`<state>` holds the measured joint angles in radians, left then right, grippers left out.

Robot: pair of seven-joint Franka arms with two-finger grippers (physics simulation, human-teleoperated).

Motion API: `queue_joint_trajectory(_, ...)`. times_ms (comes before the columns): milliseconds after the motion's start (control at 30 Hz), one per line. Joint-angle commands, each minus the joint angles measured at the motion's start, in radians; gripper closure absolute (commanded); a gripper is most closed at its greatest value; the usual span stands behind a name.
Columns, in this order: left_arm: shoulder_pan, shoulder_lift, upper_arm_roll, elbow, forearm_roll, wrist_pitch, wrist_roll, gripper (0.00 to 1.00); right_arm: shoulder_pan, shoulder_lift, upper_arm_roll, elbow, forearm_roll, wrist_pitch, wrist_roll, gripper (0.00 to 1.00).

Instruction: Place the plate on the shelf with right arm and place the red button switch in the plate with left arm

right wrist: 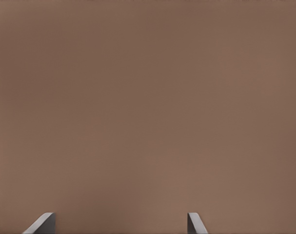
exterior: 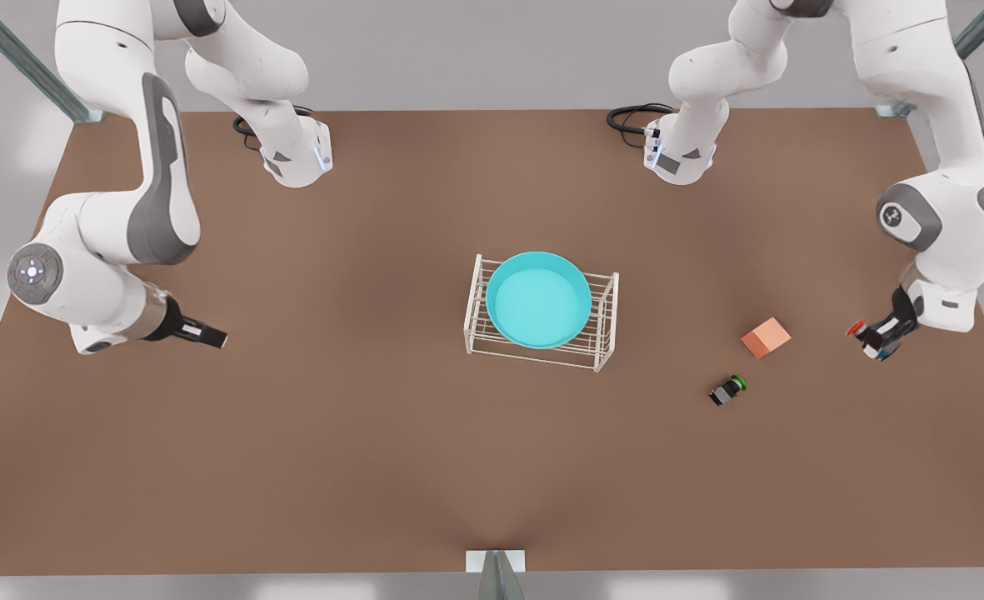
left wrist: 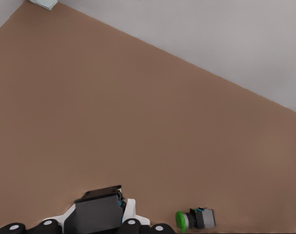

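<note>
The cyan plate lies flat on top of the white wire shelf at the table's middle. At the front view's right, my left gripper hovers above the table, shut on the red button switch; its red cap sticks out toward the shelf side. The left wrist view has the switch's black body clamped between the fingers. Over at the front view's left, my right gripper stands open and holds nothing, its two fingertips spread over bare table.
An orange-pink cube sits between the shelf and the left gripper. A black switch with a green cap lies on its side in front of the cube. Both arm bases stand along the table's far edge.
</note>
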<state>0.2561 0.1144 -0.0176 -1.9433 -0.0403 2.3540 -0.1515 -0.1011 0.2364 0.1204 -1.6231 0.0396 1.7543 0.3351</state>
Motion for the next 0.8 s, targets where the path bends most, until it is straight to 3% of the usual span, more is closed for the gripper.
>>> queue_joint_trajectory(0, -0.063, -0.006, -0.143, 0.102, 0.034, -0.513, -0.44, 0.72, 0.0, 0.001, -0.001, 0.005, 0.008, 0.031, -0.036, 0.0)
queue_joint_trajectory(67, -0.063, 0.007, -0.387, 0.156, 0.019, -0.533, -0.841, 0.72, 0.0, 0.001, -0.001, 0.006, 0.006, 0.031, -0.036, 0.0)
queue_joint_trajectory(133, -0.147, 0.089, -0.515, 0.288, -0.003, -0.521, -1.218, 0.73, 0.0, 0.001, -0.001, 0.006, 0.006, 0.03, -0.036, 0.0)
queue_joint_trajectory(200, -0.327, 0.183, -0.515, 0.383, 0.002, -0.463, -1.479, 0.74, 0.0, 0.003, -0.001, 0.006, 0.006, 0.03, -0.036, 0.0)
queue_joint_trajectory(267, -0.475, 0.246, -0.515, 0.345, 0.065, -0.358, -1.57, 0.75, 0.0, 0.003, -0.001, 0.006, 0.005, 0.024, -0.037, 0.0)
queue_joint_trajectory(367, -0.442, 0.231, -0.51, 0.228, 0.25, -0.338, -1.588, 0.75, 0.0, 0.003, -0.001, 0.008, 0.006, 0.024, -0.037, 0.0)
queue_joint_trajectory(533, -0.417, 0.231, -0.51, 0.221, 0.275, -0.32, -1.597, 0.75, -0.008, 0.003, -0.002, 0.012, 0.006, 0.014, -0.039, 0.0)
queue_joint_trajectory(567, -0.422, 0.234, -0.512, 0.219, 0.275, -0.308, -1.603, 0.62, -0.008, 0.003, -0.002, 0.012, 0.006, 0.014, -0.039, 0.0)
queue_joint_trajectory(600, -0.429, 0.234, -0.513, 0.219, 0.275, -0.286, -1.619, 0.0, -0.008, 0.003, -0.002, 0.016, 0.005, 0.008, -0.039, 0.0)
queue_joint_trajectory(733, -0.437, 0.229, -0.513, 0.224, 0.275, -0.294, -1.625, 0.0, -0.008, 0.003, -0.002, 0.016, 0.006, 0.008, -0.039, 0.0)
queue_joint_trajectory(767, -0.405, 0.206, -0.51, 0.26, 0.275, -0.409, -1.463, 0.0, -0.008, 0.003, -0.002, 0.016, 0.006, 0.008, -0.039, 0.0)
